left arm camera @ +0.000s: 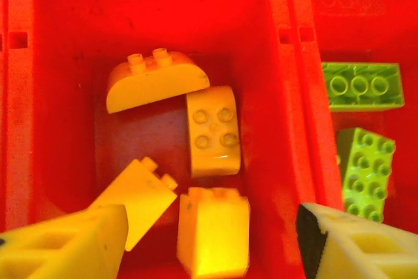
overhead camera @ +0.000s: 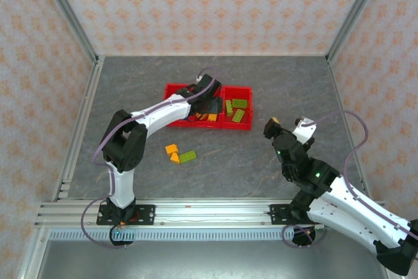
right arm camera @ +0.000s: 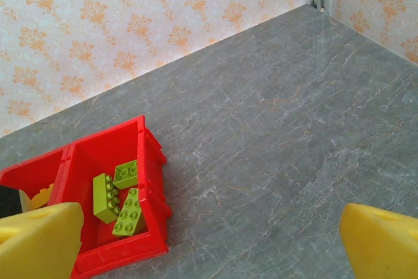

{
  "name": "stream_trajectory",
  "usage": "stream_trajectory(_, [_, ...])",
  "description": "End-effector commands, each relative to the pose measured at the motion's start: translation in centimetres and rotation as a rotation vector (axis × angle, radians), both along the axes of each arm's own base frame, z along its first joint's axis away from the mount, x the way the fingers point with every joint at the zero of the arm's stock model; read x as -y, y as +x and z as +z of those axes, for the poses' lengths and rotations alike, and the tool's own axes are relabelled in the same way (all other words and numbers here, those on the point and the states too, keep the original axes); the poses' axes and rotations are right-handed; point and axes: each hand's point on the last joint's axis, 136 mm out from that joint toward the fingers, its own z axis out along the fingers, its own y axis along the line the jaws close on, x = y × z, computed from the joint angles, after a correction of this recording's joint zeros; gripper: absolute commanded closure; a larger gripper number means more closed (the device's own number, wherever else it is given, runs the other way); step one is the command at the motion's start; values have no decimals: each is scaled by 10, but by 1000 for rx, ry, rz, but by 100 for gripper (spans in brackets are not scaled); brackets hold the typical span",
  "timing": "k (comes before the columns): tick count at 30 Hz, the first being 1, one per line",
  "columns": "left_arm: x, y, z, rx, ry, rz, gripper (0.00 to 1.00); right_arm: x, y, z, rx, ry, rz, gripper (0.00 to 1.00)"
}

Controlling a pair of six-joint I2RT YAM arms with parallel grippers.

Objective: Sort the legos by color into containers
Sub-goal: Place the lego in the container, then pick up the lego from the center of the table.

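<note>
Left end effector point(left arm camera: 210, 227): fingers spread wide, pinching nothing, hanging low over the middle container point(left arm camera: 59, 96).
Orange-yellow legos point(left arm camera: 212, 132): four in that container, right under it; one sits between the fingers, touching neither, as far as I can see.
Watch for: that brick looks tipped on edge, so a crooked lift could clip it and flick it out.
Divider point(left arm camera: 297, 96): right under its right-hand finger; a bump there would likely shove the whole joined row.
Green legos point(left arm camera: 361, 86): next container to its right, so a knocked brick could land in the wrong colour.
Loose legos point(overhead camera: 179, 155): orange and green, just beside each other on the surface point(overhead camera: 261, 161), in front of the containers; grabbing one may drag the other.
Right end effector point(right arm camera: 209, 240): spread wide, empty, containers off to its left.
</note>
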Motion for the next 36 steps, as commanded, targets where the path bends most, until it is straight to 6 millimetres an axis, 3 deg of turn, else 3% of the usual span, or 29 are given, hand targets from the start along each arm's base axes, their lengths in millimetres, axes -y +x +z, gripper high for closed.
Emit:
stream_trajectory(1, [-13,-4,37,80,1,29,19,11,-2,-1,3,-19,-49,0])
stream_trajectory(5, [-39,-22,54,112,26,95,10,10,-2,-2,4,-17,-47,0])
stream_trajectory(9, [-76,-51,48,81,125,192,1,8,-1,-3,1,-17,-38,0])
stream_trajectory(13, [-109,-83,40,61,136,304,1,6,0,-5,-5,-22,-30,0])
stream_trajectory(19, [-140,-127,33,47,89,394,1,4,0,-6,-12,-24,-23,0])
stream_trajectory(28, [-145,-183,-37,-199,156,302,3,2,1,-10,-14,-23,-19,0])
stream_trajectory(31, [-140,-194,-56,-258,137,266,8,2,2,-10,-14,-23,-17,0])
stream_trajectory(36, [-142,-201,-71,-301,179,251,8,1,2,-10,-16,-23,-14,0])
